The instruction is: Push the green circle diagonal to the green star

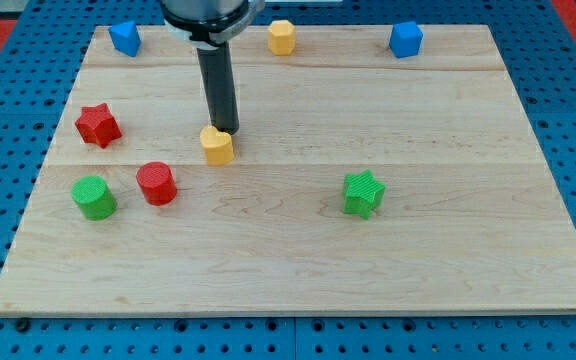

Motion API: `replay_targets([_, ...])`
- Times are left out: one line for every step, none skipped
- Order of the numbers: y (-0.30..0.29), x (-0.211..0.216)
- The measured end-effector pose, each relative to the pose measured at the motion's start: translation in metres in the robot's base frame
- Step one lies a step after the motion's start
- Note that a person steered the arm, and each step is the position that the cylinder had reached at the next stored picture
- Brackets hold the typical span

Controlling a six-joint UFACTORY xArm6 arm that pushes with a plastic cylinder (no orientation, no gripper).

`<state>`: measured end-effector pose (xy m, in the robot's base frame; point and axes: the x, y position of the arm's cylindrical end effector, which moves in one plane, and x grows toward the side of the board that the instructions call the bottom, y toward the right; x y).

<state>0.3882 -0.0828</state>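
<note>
**One rod, eight blocks, and the green circle hasn't been touched yet**

Only one camera view, so here goes. My tip (226, 131) has no jaws to open or close and holds nothing; it sits right at the top edge of a yellow block (217, 144), touching or nearly so. The green circle (94, 197) is near the view's left edge of the wooden board (448, 250), just beside the red circle (156, 183) and well apart from the green star (363, 193).

I reckon the tip should swing round to the circle's left and push from behind, keeping clear of that red circle.

Count: two green, two red including the red star (97, 124), two yellow with the far yellow block (282, 37), two blue, namely the left blue block (125, 38) and right blue block (405, 39)
</note>
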Motion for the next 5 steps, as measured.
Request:
replay_targets([-0.055, 0.024])
replay_targets([-0.087, 0.032])
replay_targets([-0.146, 0.050])
replay_targets([-0.156, 0.085])
replay_targets([-0.133, 0.107])
